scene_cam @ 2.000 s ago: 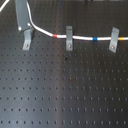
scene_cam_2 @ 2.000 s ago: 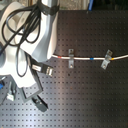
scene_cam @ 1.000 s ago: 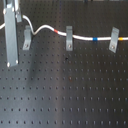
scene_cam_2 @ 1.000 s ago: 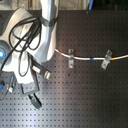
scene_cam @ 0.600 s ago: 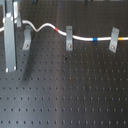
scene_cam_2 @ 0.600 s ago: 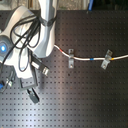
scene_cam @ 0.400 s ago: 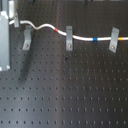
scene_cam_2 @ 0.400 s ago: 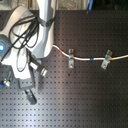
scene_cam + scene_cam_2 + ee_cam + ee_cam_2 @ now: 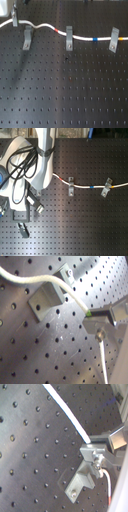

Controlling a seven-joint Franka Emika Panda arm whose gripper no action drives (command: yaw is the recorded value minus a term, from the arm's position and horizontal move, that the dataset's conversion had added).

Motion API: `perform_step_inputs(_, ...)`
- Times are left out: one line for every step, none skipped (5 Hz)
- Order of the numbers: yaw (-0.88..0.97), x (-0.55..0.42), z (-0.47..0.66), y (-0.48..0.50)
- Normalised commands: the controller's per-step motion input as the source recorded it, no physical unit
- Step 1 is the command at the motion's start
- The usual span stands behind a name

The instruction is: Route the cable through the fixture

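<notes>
On the perforated black worktop (image 9: 65,95), the near rows of holes lie bare. Farther back stand three grey clips in a row. The cable (image 9: 47,26) already runs through the middle clip (image 9: 68,38) and the right-hand clip (image 9: 114,40), its red and blue bands showing beside them. At the fixture (image 9: 27,38) on the first exterior view's left, the white cord crosses the top edge, humps up just beyond it, and runs on to that view's left border. Whether it sits inside the clip cannot be told. Behind the fixture, the hand (image 9: 15,19) appears closed on the cable. Over the last two seconds it has moved mainly down toward the worktop, with only a little sideways motion. In the first wrist view the cable (image 9: 60,283) passes over the fixture (image 9: 46,298). The routing looks close to finished, with seating still to confirm.
</notes>
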Motion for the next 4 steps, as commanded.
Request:
perform_step_inputs(0.25, -0.096, 0.24, 0.215)
perform_step_inputs(0.39, -0.014, 0.09, 0.346)
perform_step_inputs(0.46, -0.003, 0.10, 0.397)
perform_step_inputs(0.13, 0.036, 0.19, 0.085)
